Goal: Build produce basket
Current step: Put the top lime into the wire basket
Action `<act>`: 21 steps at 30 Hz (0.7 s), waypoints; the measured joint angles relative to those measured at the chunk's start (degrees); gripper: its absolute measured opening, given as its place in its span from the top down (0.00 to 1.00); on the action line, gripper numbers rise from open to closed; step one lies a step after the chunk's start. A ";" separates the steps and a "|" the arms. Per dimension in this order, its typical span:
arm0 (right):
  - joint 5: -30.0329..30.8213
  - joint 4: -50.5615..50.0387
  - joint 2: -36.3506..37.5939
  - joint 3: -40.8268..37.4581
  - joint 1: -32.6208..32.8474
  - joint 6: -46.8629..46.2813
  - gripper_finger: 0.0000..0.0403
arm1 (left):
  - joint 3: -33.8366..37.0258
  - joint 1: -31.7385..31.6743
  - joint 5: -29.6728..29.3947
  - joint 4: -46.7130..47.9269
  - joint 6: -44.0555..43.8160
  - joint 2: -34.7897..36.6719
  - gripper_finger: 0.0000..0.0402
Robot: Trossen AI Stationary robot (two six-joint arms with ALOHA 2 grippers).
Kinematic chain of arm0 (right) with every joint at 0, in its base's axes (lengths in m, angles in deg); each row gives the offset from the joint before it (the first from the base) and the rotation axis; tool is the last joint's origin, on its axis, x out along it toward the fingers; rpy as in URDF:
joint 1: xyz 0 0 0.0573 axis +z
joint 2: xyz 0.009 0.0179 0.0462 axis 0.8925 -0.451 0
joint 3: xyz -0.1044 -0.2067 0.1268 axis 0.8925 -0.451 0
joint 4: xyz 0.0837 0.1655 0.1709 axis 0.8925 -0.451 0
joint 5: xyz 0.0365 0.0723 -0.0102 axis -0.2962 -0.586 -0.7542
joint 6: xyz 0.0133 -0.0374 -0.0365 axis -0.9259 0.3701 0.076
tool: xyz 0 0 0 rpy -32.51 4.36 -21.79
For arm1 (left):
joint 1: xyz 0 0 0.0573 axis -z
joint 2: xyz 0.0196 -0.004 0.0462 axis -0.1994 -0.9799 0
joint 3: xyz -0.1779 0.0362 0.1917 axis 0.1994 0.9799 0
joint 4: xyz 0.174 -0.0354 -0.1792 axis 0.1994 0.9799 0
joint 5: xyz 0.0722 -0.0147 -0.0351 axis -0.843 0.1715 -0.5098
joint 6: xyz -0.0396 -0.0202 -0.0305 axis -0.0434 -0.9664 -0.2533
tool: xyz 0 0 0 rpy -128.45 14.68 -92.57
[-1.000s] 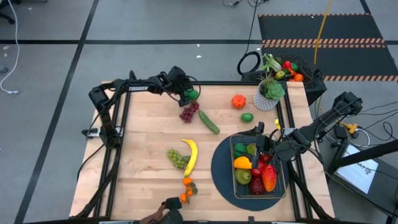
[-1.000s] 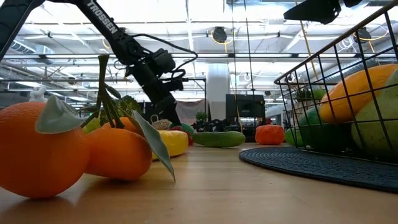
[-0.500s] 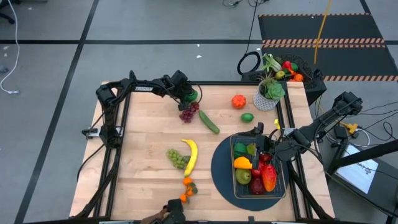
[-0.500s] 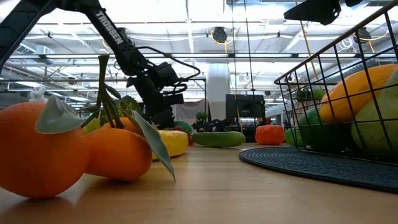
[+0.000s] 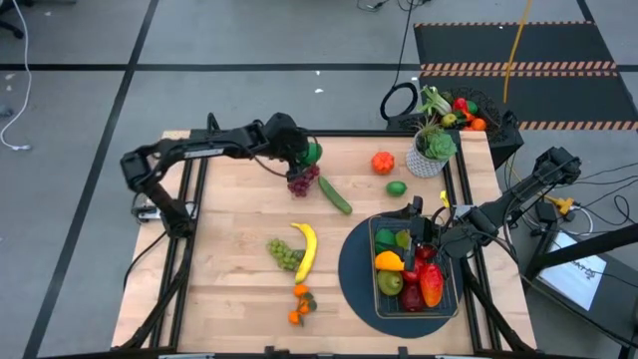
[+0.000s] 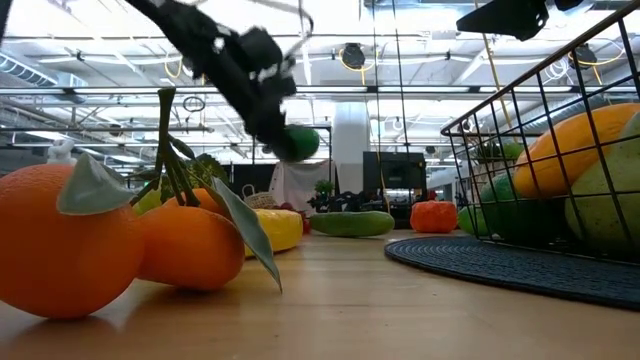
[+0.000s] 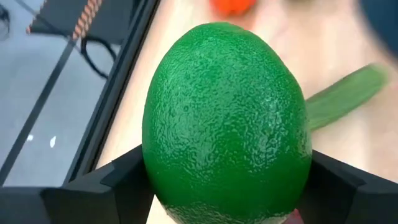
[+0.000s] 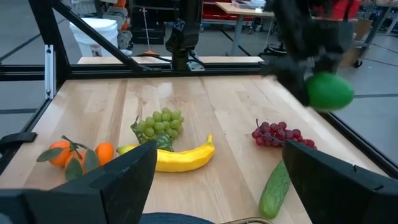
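The left gripper (image 5: 305,153) is clamped on a green lime (image 7: 227,121), held in the air above the purple grapes (image 5: 303,180) near the worktop's (image 5: 234,214) far edge. The lime's long axis runs along the fingers. A second ago it sat lower, by the grapes; it has since been lifted. The basket (image 5: 412,266) lies lengthwise on the dark round mat (image 5: 352,269), the right gripper (image 5: 417,236) hovering over it with fingers apart. The arm partly hides the basket's contents.
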 joint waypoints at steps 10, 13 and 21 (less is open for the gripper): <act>0.02 0.02 0.00 0.00 -0.07 -1.29 0.16 | 0.00 10.29 -1.49 2.39 -5.52 10.81 0.28; 0.23 0.00 0.00 0.02 -0.12 -2.72 0.16 | 0.00 13.98 -1.54 1.37 -6.31 11.55 0.26; 0.35 2.64 -0.02 -2.05 -0.48 -4.48 0.16 | 0.00 23.20 -7.74 -1.15 1.39 11.58 0.26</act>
